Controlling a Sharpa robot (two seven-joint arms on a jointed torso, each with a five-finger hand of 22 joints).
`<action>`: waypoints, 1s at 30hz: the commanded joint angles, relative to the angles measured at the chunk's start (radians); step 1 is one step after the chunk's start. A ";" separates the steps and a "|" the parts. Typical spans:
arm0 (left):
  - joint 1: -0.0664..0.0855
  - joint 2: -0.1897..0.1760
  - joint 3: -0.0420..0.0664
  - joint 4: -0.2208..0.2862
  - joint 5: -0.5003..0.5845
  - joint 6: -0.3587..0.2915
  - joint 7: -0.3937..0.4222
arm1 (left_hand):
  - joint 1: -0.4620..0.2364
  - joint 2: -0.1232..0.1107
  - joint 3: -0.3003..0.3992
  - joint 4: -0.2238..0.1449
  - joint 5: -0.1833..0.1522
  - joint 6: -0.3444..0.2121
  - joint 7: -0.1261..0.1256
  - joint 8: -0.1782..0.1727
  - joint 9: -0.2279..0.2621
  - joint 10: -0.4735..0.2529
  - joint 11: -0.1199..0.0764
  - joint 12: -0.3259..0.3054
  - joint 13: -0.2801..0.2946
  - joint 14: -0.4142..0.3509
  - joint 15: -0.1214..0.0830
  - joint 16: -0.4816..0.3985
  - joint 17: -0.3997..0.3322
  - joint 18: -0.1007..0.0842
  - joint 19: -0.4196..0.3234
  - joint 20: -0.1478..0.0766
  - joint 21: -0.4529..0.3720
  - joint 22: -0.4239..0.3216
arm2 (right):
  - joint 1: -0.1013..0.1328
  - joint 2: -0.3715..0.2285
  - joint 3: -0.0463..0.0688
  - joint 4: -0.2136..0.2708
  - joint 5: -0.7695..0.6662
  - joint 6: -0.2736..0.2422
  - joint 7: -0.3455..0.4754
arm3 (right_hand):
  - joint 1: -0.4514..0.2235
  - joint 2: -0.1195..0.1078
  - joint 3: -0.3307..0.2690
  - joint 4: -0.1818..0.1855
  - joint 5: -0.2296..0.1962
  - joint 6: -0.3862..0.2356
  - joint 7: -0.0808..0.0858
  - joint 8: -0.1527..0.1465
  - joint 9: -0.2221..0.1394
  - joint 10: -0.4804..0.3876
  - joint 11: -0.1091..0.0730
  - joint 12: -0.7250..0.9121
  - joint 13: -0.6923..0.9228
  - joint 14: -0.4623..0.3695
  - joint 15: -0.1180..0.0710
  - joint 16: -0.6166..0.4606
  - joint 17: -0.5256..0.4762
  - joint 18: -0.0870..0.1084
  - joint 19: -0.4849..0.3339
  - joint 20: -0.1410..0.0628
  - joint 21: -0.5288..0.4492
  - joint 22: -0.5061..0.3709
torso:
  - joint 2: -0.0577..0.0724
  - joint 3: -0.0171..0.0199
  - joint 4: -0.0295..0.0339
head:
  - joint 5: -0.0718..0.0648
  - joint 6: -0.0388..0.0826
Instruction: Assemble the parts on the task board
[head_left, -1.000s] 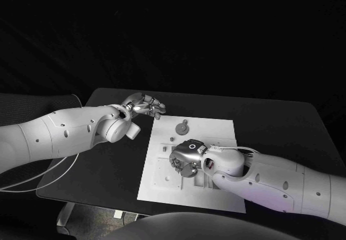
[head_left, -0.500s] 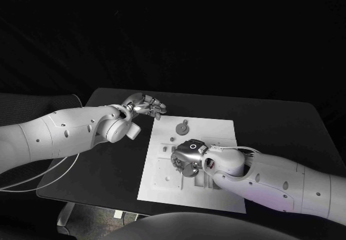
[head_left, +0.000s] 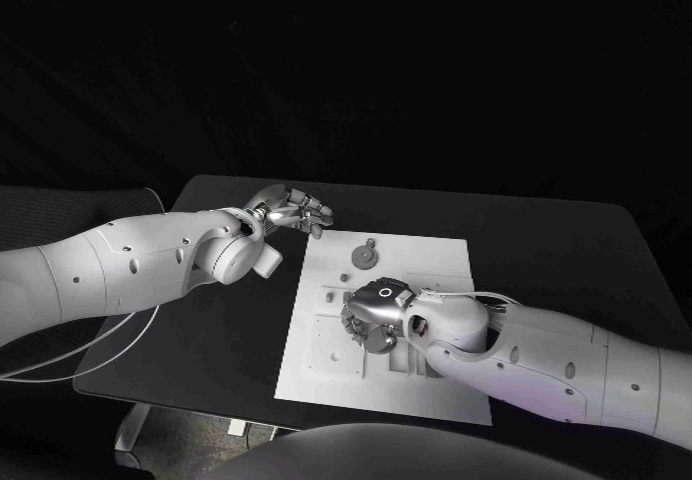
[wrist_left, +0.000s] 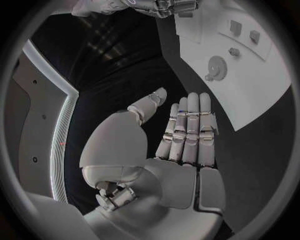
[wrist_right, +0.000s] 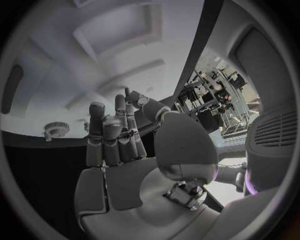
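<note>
Head view shows the task board (head_left: 433, 265) lying flat in the middle of the black table (head_left: 562, 240), a white plate with a few small grey parts on it, and the assembly looks to be at an early or middle stage as far as I can judge. A round disc part (head_left: 366, 256) sits toward the board's 12 o'clock end, a smaller part (head_left: 342, 277) lies just beside it toward 7 o'clock, and further small pieces and shallow recesses show toward the board's 8 o'clock corner; whether any of them is already seated in its place is too small to tell. The right robot hand (head_left: 372, 315) is down over the middle of the board with its fingers curled toward the surface (the right wrist view has the fingers (wrist_right: 112, 135) bent in close together above the white plate), and I cannot tell whether a part is pinched under them or not. The left robot hand (head_left: 293, 212) hovers off the board over the bare table, near the board's 11 o'clock corner, fingers straight and side by side, holding nothing; the left wrist view confirms the flat empty palm (wrist_left: 184, 135), with the disc part (wrist_left: 217, 67) well apart from it on the board. Most of the placing appears still to be done.
</note>
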 joint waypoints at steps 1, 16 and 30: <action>0.001 0.003 0.001 0.003 0.006 0.003 0.006 | 0.008 0.006 0.002 -0.001 0.000 -0.009 -0.001 0.007 -0.001 0.002 0.003 -0.003 -0.001 0.007 -0.002 -0.005 0.002 0.011 0.006 0.000 -0.007 0.001 | -0.001 0.004 0.000 -0.001 -0.015 0.012 0.003 | -0.003 0.008 0.006 -0.002 0.003 0.009 0.001 0.004 0.001 0.008 -0.002 0.002 0.001 -0.001 -0.009 -0.006 0.000 0.023 0.001 -0.004 0.005 0.018 | 0.000 -0.0005 0.0005 | 0.000 -0.002; 0.001 0.000 0.001 0.005 0.006 0.004 0.006 | 0.008 0.006 0.002 -0.001 0.000 -0.009 -0.001 0.007 -0.001 0.002 0.003 -0.003 -0.002 0.007 -0.002 -0.006 0.004 0.010 0.006 0.000 -0.007 0.002 | -0.003 0.010 0.000 -0.008 -0.020 0.017 0.000 | -0.004 0.009 0.007 -0.002 0.003 0.008 0.001 0.004 0.001 0.008 -0.002 0.001 0.002 -0.001 -0.009 -0.006 0.000 0.023 0.001 -0.005 0.005 0.018 | 0.000 -0.0009 0.0005 | 0.004 -0.003; 0.002 0.000 0.001 0.006 0.006 0.004 0.004 | 0.009 0.006 0.002 -0.001 0.000 -0.009 -0.001 0.007 -0.001 0.003 0.003 -0.003 -0.002 0.007 -0.002 -0.007 0.005 0.010 0.007 0.000 -0.008 0.002 | -0.003 0.024 -0.005 -0.028 -0.022 0.039 -0.002 | -0.006 0.003 0.007 -0.002 0.003 -0.005 0.006 -0.001 -0.001 -0.004 0.002 -0.009 0.002 -0.004 -0.005 -0.007 0.001 0.023 -0.002 -0.005 0.004 0.018 | 0.000 -0.0001 -0.0008 | 0.006 -0.006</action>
